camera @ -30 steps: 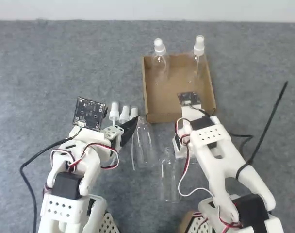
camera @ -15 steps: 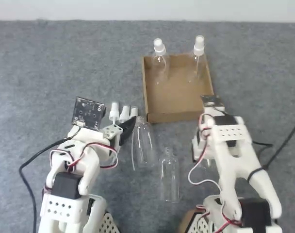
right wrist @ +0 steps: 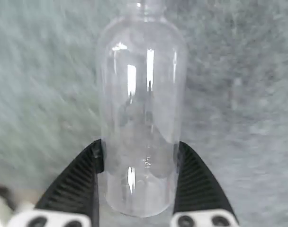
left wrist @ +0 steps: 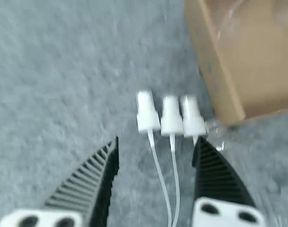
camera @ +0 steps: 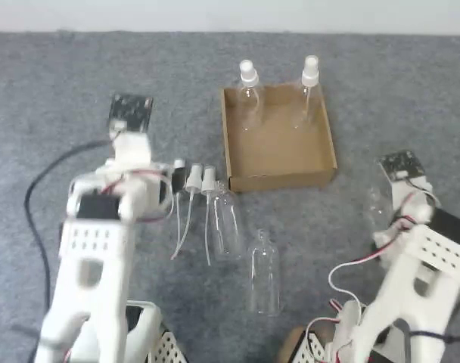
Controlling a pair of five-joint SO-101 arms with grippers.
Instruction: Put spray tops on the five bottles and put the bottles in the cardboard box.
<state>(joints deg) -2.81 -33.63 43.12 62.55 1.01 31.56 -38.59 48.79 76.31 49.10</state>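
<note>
Three white spray tops [camera: 194, 178] with long tubes lie side by side on the grey carpet, left of the cardboard box [camera: 279, 175]. My left gripper [left wrist: 156, 142] hangs open just above the spray tops [left wrist: 171, 116], fingers either side of their tubes. Over at the right, my right gripper [right wrist: 139, 146] is shut on an uncapped clear bottle [right wrist: 140, 109], the same bottle [camera: 377, 206] held off the carpet right of the box. Two capped bottles [camera: 250, 92] [camera: 309, 85] stand at the box's far wall. Two uncapped bottles [camera: 224, 221] [camera: 264, 271] lie between the arms.
Grey carpet covers the whole table. A box corner [left wrist: 215, 75] is close to the left gripper's right finger. Cables trail from both arm bases, with open carpet behind and to the left of the box.
My right arm swung from the box's front edge out to the right, carrying the clear bottle. My left arm stretched forward and left, away from the lying bottle, over the spray tops.
</note>
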